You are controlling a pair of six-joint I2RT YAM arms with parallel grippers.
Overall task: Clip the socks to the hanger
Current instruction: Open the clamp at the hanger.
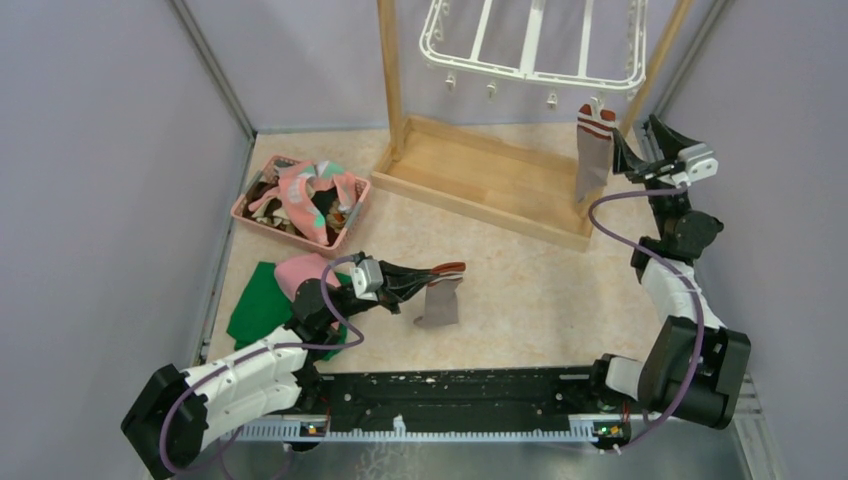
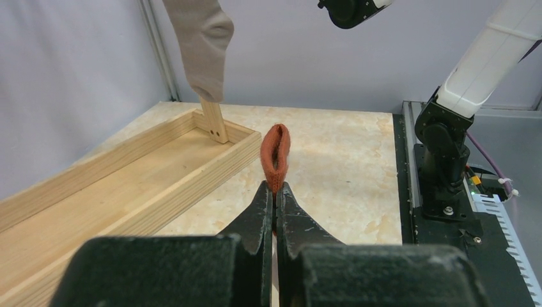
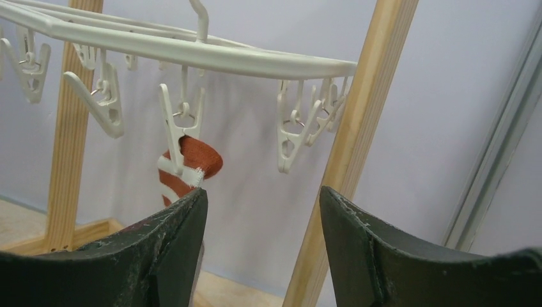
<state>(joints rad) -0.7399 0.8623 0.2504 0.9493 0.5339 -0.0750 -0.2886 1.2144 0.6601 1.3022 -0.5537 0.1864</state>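
Note:
The white hanger (image 1: 530, 45) hangs in the wooden stand; its rim and clips show in the right wrist view (image 3: 192, 54). One grey-brown sock with a red-white cuff (image 1: 594, 150) hangs from a clip at the hanger's right corner; its cuff (image 3: 192, 163) shows close to my right gripper (image 1: 632, 152), which is open and empty beside it (image 3: 263, 204). My left gripper (image 1: 440, 272) is shut on the red cuff (image 2: 275, 157) of a second grey sock (image 1: 440, 300), which hangs above the table. More socks lie in the pink basket (image 1: 262, 215).
The wooden stand's base tray (image 1: 480, 180) sits at the back centre, with posts (image 1: 390, 70) at left and right (image 3: 348, 147). A green cloth (image 1: 262, 300) and a pink cloth (image 1: 305, 270) lie by the left arm. Grey walls enclose the table.

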